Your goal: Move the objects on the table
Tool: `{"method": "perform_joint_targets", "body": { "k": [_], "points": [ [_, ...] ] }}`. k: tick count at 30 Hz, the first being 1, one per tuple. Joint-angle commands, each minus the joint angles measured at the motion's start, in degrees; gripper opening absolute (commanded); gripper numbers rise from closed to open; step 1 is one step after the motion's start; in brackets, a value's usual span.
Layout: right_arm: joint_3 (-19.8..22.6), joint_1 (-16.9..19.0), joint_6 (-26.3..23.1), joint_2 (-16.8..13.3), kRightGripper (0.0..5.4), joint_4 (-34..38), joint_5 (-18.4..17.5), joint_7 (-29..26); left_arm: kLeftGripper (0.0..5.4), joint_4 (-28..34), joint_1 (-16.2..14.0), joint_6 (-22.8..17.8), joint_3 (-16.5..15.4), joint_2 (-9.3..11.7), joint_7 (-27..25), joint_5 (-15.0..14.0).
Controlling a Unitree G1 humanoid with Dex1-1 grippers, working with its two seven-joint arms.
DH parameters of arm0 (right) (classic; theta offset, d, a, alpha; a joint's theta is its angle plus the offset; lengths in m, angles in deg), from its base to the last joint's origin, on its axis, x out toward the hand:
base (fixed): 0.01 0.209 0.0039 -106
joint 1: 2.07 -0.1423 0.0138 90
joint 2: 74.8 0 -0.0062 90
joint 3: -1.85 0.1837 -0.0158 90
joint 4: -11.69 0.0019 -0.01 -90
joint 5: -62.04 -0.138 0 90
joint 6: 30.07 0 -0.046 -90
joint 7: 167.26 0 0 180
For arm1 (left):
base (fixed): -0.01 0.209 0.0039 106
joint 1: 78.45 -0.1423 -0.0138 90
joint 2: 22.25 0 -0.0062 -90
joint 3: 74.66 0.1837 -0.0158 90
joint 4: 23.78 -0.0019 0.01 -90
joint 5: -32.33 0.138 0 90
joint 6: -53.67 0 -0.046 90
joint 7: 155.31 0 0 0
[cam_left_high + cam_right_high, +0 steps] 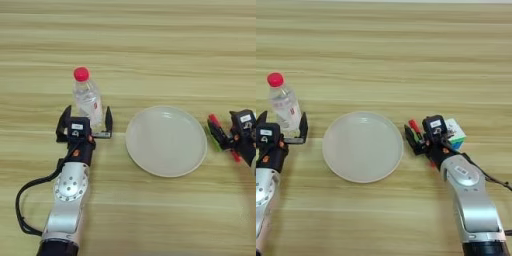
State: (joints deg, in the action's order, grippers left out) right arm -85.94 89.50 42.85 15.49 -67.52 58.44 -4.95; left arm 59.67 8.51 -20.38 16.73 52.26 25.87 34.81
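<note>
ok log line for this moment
left claw: open around clear plastic red-capped bottle | right claw: opening at slim red marker pen | round white plate: empty

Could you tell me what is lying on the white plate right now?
Nothing shows on the plate; its whole face is bare. The bottle stands left of it, and the marker and cube lie right of it.

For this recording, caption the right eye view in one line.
Left gripper open around the bottle; right gripper at the red marker, beside the plate.

surface: wood-grain table [150, 40] (horizontal streaks) | light: even | fills view
</note>
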Motion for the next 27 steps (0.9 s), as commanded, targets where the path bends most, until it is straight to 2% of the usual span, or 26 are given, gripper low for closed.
{"method": "perform_joint_targets", "body": {
  "k": [1,13,27],
  "points": [
    [1.2,0.1,0.7,-0.6,4.09,0.4,0.1,0.9,5.40,-0.3,0.4,-0.7,0.1,-0.1,0.3,0.6],
    [5.1,0.5,3.1,-1.8,5.36,-1.8,-0.4,1.3,5.40,0.0,0.4,-0.9,0.3,-0.3,0.4,0.7],
    [7.6,-0.5,5.7,-3.0,5.36,-6.5,-0.7,1.1,5.40,-0.2,0.5,-0.8,0.3,-0.3,0.3,0.7]
  ]
}}
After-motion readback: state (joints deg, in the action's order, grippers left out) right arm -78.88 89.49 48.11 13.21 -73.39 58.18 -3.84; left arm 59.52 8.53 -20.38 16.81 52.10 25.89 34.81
